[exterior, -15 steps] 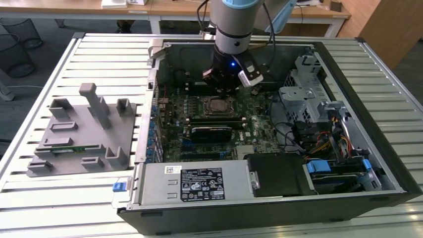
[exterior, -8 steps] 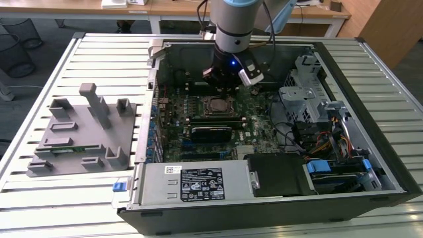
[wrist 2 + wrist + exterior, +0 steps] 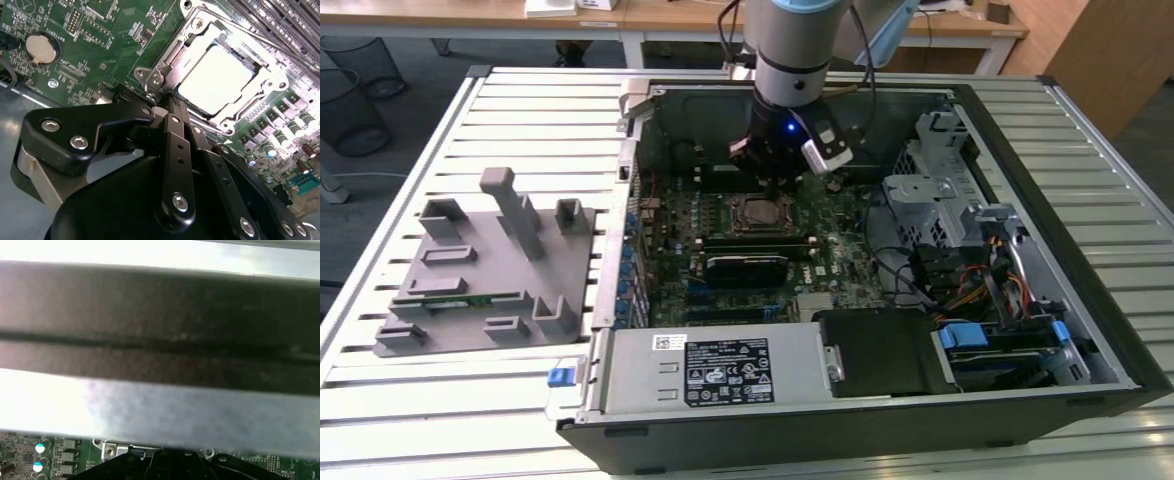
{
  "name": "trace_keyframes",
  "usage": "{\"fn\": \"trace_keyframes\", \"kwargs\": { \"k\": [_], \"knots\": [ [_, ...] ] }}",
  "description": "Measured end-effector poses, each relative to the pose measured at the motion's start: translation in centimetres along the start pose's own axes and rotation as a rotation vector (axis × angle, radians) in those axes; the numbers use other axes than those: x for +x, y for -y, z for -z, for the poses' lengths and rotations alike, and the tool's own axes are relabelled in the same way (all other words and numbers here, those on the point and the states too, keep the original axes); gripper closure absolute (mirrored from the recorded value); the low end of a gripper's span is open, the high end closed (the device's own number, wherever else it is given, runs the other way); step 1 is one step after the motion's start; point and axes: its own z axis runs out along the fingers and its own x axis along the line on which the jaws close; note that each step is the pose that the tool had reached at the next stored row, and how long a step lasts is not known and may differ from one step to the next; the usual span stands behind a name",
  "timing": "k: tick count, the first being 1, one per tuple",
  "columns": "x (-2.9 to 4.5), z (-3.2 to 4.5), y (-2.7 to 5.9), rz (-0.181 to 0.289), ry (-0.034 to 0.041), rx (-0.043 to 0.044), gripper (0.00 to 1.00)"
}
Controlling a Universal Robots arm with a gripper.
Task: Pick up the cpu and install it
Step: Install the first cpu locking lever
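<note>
Slatted metal forms the bench [image 3: 494, 110] carrying an open computer case [image 3: 1067, 150], with wooden desks behind. Inside the case, the hand [image 3: 778, 172] hangs low over the motherboard [image 3: 720, 215], just beside the socket's far edge in the exterior view; its fingers are closed, the second wrist view shows its black linkage [image 3: 172, 165] from behind, and nothing can be seen in its hold. Past that linkage, the cpu [image 3: 215, 77] lies flat inside the socket's metal frame [image 3: 165, 75], its pale top glaring. Case walls and a drive cage [image 3: 927, 195] hem the arm in closely. A grey fixture tray [image 3: 487, 270] sits on the bench toward the exterior view's left, well apart. In the first wrist view a blurred dark band [image 3: 160, 325] hides most of the board.
</note>
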Motion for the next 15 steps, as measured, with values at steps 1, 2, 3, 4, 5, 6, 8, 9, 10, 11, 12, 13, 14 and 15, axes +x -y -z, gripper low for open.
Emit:
{"fn": "trace_keyframes", "kwargs": {
  "k": [1, 2, 3, 4, 5, 6, 8, 9, 10, 11, 12, 13, 14, 15],
  "knots": [
    [0.00, -0.06, 0.01, 0.000, -0.0006, 0.0043, 0.89],
    [0.00, -0.12, 0.03, 0.000, -0.0011, 0.0082, 0.89],
    [0.00, -0.19, 0.03, 0.000, -0.0013, 0.0112, 0.89],
    [-0.01, -0.25, 0.03, 0.000, -0.0013, 0.0135, 0.89],
    [-0.02, -0.31, 0.02, 0.000, -0.0013, 0.0150, 0.89],
    [-0.02, -0.34, 0.03, 0.000, -0.0012, 0.0158, 0.89],
    [-0.02, -0.38, 0.02, 0.000, -0.0016, 0.0169, 0.89],
    [-0.03, -0.40, 0.00, 0.000, -0.0017, 0.0171, 0.89],
    [-0.03, -0.41, -0.02, 0.000, -0.0017, 0.0164, 0.89],
    [-0.03, -0.41, -0.02, 0.000, -0.0018, 0.0138, 0.89],
    [-0.01, -0.38, 0.00, 0.000, -0.0016, 0.0078, 0.89],
    [0.02, -0.36, 0.03, 0.000, -0.0017, -0.0012, 0.89],
    [0.03, -0.33, 0.04, 0.000, -0.0014, -0.0111, 0.89],
    [0.04, -0.31, 0.06, 0.000, -0.0014, -0.0203, 0.89]
  ]
}}
